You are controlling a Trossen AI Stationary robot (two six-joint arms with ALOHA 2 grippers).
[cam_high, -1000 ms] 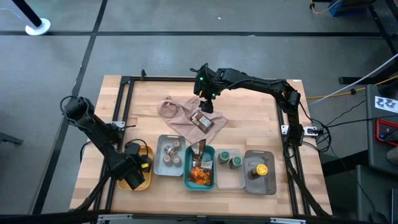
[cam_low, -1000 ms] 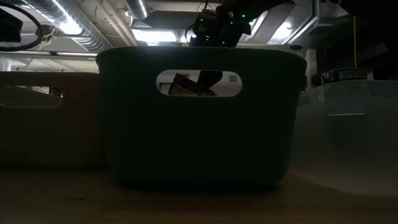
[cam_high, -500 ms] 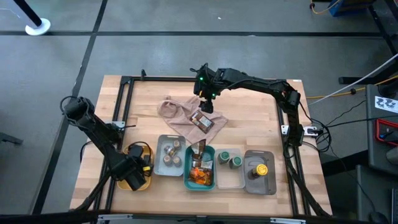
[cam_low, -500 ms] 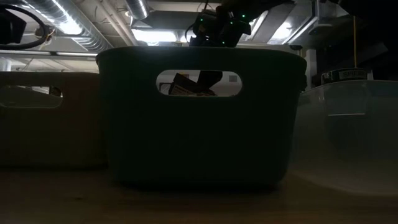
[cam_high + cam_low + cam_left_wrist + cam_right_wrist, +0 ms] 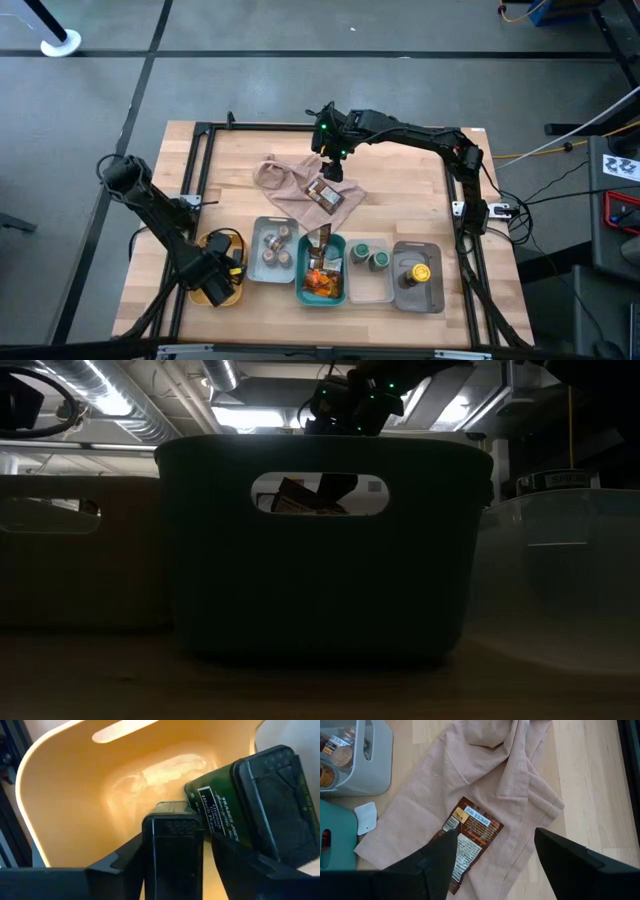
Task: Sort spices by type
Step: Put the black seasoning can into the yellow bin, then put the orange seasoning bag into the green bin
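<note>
Nothing much has moved since the earlier pictures: at the near edge the left hand (image 5: 216, 285) still sits down in the yellow tray (image 5: 236, 243) with two black blocks (image 5: 235, 807), its fingers opening around one (image 5: 172, 850) though I cannot tell whether they grip it. Along the same near row, sorting looks mostly done: four tan-lidded jars (image 5: 273, 247) in the grey tray (image 5: 256, 228), orange-brown packets (image 5: 322, 283) (perhaps three; the pile is hard to count) in the teal tray (image 5: 301, 290), two green-lidded jars (image 5: 371, 255) in the clear tray (image 5: 372, 297), and one yellow-lidded jar (image 5: 419, 271) in another grey tray (image 5: 434, 300). Farther back, one packet (image 5: 470, 837) remains on the cloth (image 5: 485, 775) mid-bench, and the right hand (image 5: 495, 855) hangs spread open over it, holding nothing.
</note>
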